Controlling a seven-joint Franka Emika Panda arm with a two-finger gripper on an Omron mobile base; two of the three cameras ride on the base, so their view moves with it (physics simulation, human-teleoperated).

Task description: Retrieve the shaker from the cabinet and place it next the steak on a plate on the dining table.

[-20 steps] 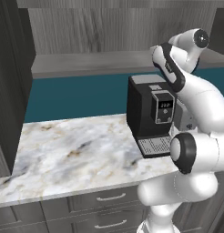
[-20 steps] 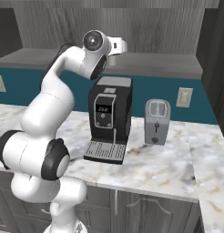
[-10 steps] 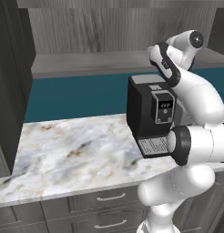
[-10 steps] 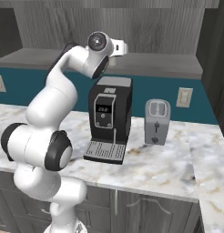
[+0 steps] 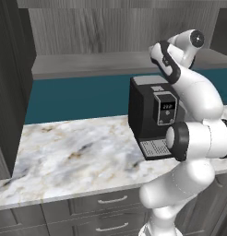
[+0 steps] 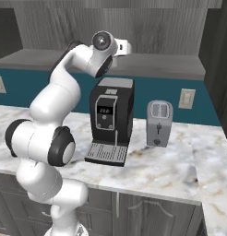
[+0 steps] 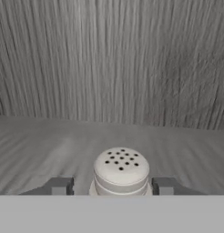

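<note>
The arm reached up over the coffee machine (image 6: 110, 120) into the cabinet (image 5: 110, 64), hand at shelf height. In the hand view the shaker (image 7: 121, 172) stood upright on the grey shelf board (image 7: 45, 141), directly between the two fingertips (image 7: 59, 185), with the wood-grain back wall (image 7: 114, 59) behind it. The gripper (image 7: 113, 186) jaws stood apart, a narrow gap visible on each side of the cap; no contact seen.

Judgement: this was the grasp step of the retrieval, fingers placed but not clamped. The next move called for closing squarely on the body below the cap, then lifting clear of the shelf before drawing back over the machine. A toaster (image 6: 159, 123) stood beside it on the marble counter (image 5: 74, 156).
</note>
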